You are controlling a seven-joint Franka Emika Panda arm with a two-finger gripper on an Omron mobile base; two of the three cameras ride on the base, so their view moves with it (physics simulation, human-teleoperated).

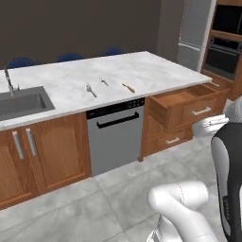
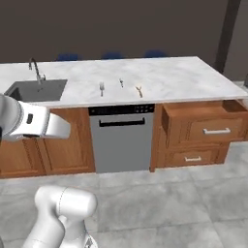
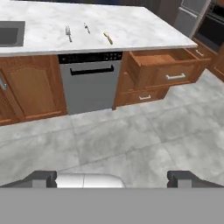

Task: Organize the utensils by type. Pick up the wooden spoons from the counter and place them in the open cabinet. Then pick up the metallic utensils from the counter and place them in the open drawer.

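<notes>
Sink [image 1: 21, 105]: set into the left end of the worktop, tap [image 1: 9, 81] behind it.
Worktop [image 1: 142, 71]: white marble over brown cabinets.
Fork [image 1: 90, 90]: grey metal, lying flat on the worktop, leftmost of three utensils in a row.
Small metal spoon [image 1: 103, 82]: thin and grey, just right of the fork, apart from it.
Wooden spoon [image 1: 128, 87]: right of the metal spoon, nearest the drawer side.
Dishwasher [image 1: 116, 134]: grey front, below the utensils.
Drawer [image 1: 182, 101]: pulled open right of the dishwasher, inside bare.
Jaws [image 3: 113, 177]: spread wide apart, holding nothing, above the grey floor, well short of the worktop.
</notes>
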